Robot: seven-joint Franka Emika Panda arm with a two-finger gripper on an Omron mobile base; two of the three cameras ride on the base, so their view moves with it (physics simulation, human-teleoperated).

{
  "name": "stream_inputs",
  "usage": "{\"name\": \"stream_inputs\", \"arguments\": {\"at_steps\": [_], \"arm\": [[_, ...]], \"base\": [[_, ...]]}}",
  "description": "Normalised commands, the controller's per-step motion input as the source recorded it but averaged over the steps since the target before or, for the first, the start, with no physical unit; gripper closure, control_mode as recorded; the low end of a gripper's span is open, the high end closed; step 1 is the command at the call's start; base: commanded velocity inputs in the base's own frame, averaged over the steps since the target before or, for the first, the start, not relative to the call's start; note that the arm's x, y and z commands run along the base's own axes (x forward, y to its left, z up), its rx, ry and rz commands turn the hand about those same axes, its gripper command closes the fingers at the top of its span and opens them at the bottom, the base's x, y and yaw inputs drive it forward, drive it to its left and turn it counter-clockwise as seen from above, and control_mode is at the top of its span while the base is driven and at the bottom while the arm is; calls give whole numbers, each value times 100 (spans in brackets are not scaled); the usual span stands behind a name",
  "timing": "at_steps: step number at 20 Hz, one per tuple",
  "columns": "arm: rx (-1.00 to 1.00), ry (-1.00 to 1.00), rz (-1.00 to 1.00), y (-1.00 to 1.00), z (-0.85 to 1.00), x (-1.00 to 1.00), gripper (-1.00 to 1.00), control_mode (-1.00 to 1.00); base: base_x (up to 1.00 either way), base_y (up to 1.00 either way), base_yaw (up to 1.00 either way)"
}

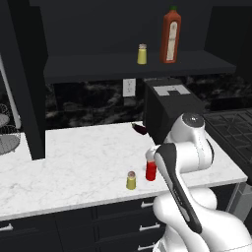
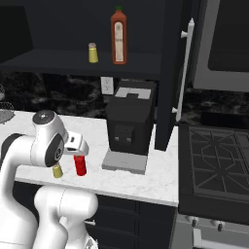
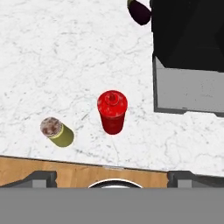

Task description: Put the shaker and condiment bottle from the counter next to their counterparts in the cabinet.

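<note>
**Shaker and red bottle on the worktop, arm above them**

Where the white marble worktop (image 1: 74, 157) meets its front edge, two small things stand side by side, close but not touching. One is the shaker (image 1: 131, 180), a tiny yellow cylinder with a brownish-grey cap. The other is the red bottle (image 1: 151, 169), a little taller, all red with a cone-shaped cap. Both are upright. From the hand camera, which looks down on them, the bottle (image 3: 112, 112) is near the middle and the shaker (image 3: 57, 131) lies to its left.

Behind them on the worktop sits a black coffee machine (image 2: 130, 124) on a grey base. A small dark, rounded object (image 1: 140, 128) lies beside the machine near the back wall; what it is cannot be told.

Above, the black cabinet (image 1: 138, 66) has a wide dark shelf. On it stand a small yellow shaker with a pale cap (image 1: 142, 54) and, just beside it, a tall orange-red bottle with a green cap (image 1: 171, 37).

The white arm bends over the front of the worktop, its hand above the red bottle. The gripper (image 3: 112, 175) holds nothing; its two dark fingertips (image 3: 41, 177) sit at the far corners of the hand view, spread wide apart.

A stove (image 2: 214, 165) lies to the right of the worktop.
</note>
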Motion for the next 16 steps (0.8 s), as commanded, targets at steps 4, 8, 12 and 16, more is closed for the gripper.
{"name": "stream_inputs", "arguments": {"at_steps": [4,8,12,16], "arm": [[0,0,0,0,-19,7,-100,-100],[0,0,0,0,-16,10,-100,-100],[0,0,0,0,-14,16,-100,-100],[0,0,0,0,-10,19,-100,-100]], "base": [[0,0,0],[0,0,0],[0,0,0],[0,0,0]]}}
